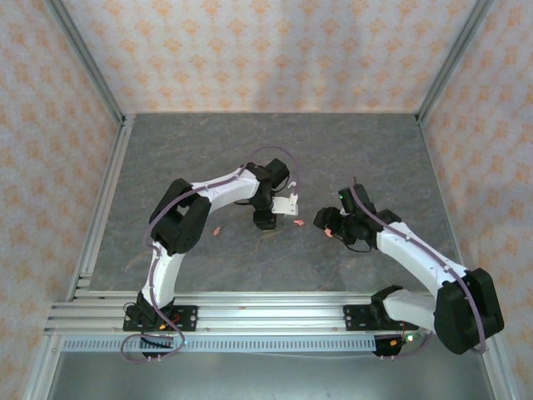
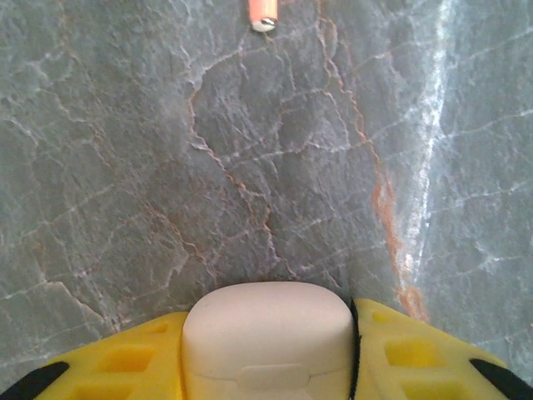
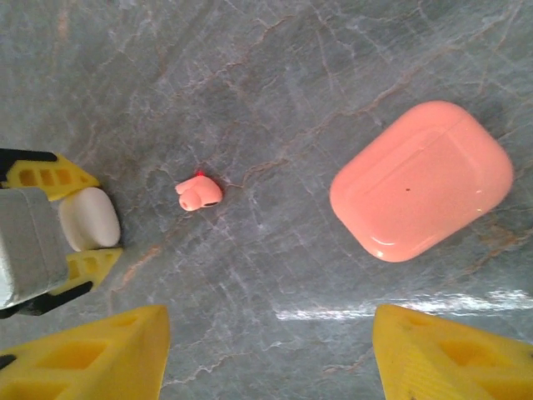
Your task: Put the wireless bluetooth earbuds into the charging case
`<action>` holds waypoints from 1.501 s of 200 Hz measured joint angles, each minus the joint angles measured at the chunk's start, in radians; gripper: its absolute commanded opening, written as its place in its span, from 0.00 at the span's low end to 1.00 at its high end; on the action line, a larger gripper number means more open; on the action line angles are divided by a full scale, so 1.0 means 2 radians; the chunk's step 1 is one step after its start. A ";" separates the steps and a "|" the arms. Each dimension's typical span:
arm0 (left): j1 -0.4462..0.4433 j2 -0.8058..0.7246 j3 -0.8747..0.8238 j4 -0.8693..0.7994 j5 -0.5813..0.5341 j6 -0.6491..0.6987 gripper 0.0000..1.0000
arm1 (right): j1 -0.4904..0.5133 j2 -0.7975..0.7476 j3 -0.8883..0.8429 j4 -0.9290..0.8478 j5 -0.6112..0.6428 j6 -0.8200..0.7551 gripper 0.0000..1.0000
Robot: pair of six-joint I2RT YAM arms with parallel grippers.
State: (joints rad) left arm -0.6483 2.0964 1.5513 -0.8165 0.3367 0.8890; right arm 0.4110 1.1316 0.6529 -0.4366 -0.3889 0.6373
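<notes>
1. The grey, rust-veined tabletop [image 1: 208,150] carries everything, and patterned walls stand round it.
2. The left arm [image 1: 208,193] bends in toward the middle. The right arm [image 1: 416,254] reaches in from the other side, and their ends are near each other.
3. The right claw [image 3: 268,342] hangs above the tabletop with its yellow fingers [image 3: 100,354] spread wide and nothing between them.
4. The left claw [image 2: 268,354] is closed onto the white case [image 2: 266,321], with one yellow finger pressed against each side of it. The right wrist view shows the same grip from the side.
5. The pink case [image 3: 420,179] lies flat on the tabletop with its lid closed. It is under the right claw, toward that claw's right finger, and touches neither finger.
6. One pink earbud [image 3: 198,193] lies loose on the tabletop between the white case and the pink case, nearer the white one and touching neither.
7. A second pink earbud [image 1: 216,232] lies on the far side of the left claw, near the left arm's elbow and well apart from both cases.
8. A pink stem [image 2: 263,15] with a pale tip shows at the top edge of the left wrist view, apart from the white case. Which earbud it belongs to cannot be told.
</notes>
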 measured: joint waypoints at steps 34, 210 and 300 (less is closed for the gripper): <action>0.000 -0.035 -0.037 0.015 0.009 -0.019 0.36 | 0.000 -0.014 -0.029 0.053 -0.027 0.043 0.63; 0.000 -0.268 -0.117 0.101 0.130 -0.155 0.35 | 0.070 0.023 0.057 0.197 -0.206 0.047 0.63; 0.000 -0.284 -0.126 0.097 0.146 -0.170 0.35 | 0.076 0.054 0.097 0.161 -0.230 0.015 0.55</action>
State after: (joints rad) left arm -0.6479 1.5291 1.2984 -0.6231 0.6289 0.5491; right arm 0.5621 1.2404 0.8463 -0.1150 -0.8486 0.6674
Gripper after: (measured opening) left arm 0.398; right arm 0.554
